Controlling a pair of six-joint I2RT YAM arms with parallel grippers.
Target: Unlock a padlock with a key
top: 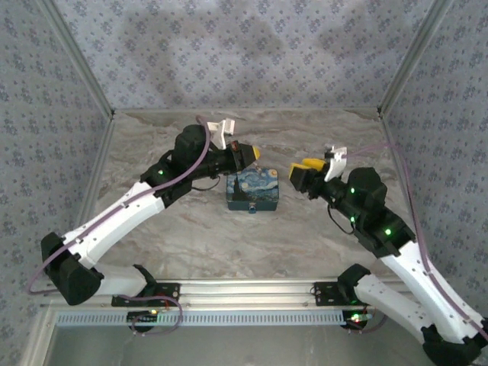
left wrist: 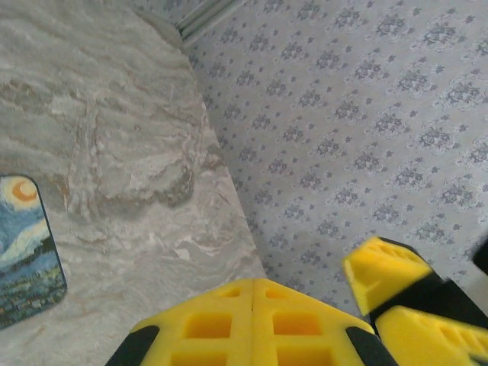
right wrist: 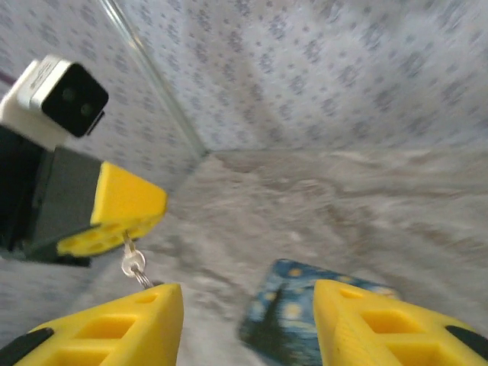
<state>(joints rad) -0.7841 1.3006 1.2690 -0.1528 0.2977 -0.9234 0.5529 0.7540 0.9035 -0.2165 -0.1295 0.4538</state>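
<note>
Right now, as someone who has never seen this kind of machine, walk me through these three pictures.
These are two robot arms bolted at the near edge of a marble-patterned table with wallpapered walls around it.

The overhead picture looks down from behind the arms. Between them lies a small box printed with a blue and yellow night sky; a tiny bluish thing sits at its near edge, too small to make out.

The other two pictures come from cameras on each wrist. The left gripper, with yellow fingers, is shut. From the right wrist you see it pinching something small and metal with a ring dangling below. The right gripper is open, holding nothing, off to the right of the box.
</note>
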